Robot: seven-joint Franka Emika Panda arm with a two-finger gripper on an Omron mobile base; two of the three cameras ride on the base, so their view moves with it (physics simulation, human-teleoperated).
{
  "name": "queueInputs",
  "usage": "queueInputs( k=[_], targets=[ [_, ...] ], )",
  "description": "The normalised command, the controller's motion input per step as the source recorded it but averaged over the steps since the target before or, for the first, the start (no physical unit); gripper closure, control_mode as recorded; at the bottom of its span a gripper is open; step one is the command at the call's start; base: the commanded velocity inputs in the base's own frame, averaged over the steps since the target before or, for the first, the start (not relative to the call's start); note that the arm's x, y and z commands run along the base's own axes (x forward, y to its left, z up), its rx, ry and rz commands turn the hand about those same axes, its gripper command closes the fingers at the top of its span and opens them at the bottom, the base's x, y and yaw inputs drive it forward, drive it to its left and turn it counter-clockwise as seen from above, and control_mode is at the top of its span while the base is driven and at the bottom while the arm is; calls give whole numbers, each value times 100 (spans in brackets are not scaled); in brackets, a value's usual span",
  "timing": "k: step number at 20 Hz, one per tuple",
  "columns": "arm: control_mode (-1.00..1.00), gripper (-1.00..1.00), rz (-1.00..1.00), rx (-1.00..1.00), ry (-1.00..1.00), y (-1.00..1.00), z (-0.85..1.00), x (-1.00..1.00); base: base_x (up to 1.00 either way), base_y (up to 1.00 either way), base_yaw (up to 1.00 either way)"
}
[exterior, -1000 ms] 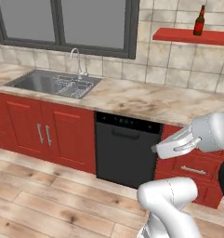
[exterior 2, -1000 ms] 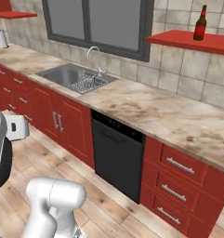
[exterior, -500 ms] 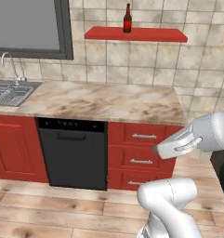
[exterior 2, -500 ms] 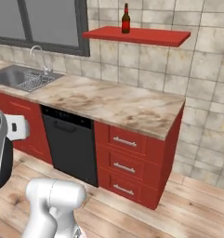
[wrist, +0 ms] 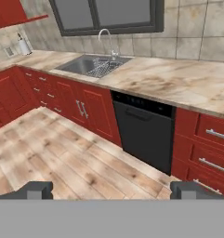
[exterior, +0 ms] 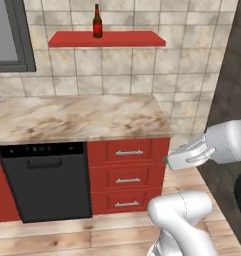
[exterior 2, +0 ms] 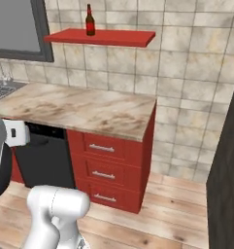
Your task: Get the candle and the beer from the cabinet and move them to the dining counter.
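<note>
Where the cabinet [exterior: 107, 39] ends leftward, the beer [exterior: 97, 22] upright near that edge (tool [wrist: 111, 189] wide, empty).

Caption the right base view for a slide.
Beer bottle stands on the red shelf above the marbled counter with drawers.

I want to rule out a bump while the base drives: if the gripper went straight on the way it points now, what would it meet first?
Probably the wooden floor in front of the black dishwasher. The gripper, fingertips wide apart, has nothing nearer; depth is uncertain.
</note>
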Motion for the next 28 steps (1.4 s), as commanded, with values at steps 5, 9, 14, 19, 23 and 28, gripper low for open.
queueInputs(
  k=[5, 9, 14, 19, 23, 28],
  targets=[
    [100, -100, 0, 0, 0, 0, 0, 0, 61, 18, -33],
    [100, -100, 0, 0, 0, 0, 0, 0, 68, 48, -27],
    [100, -100, 0, 0, 0, 0, 0, 0, 71, 73, -20],
    [100, -100, 0, 0, 0, 0, 0, 0, 67, 62, -10],
    [100, -100, 0, 0, 0, 0, 0, 0, 72, 32, -4],
    [100, -100, 0, 0, 0, 0, 0, 0, 76, 29, -5]
  ],
)
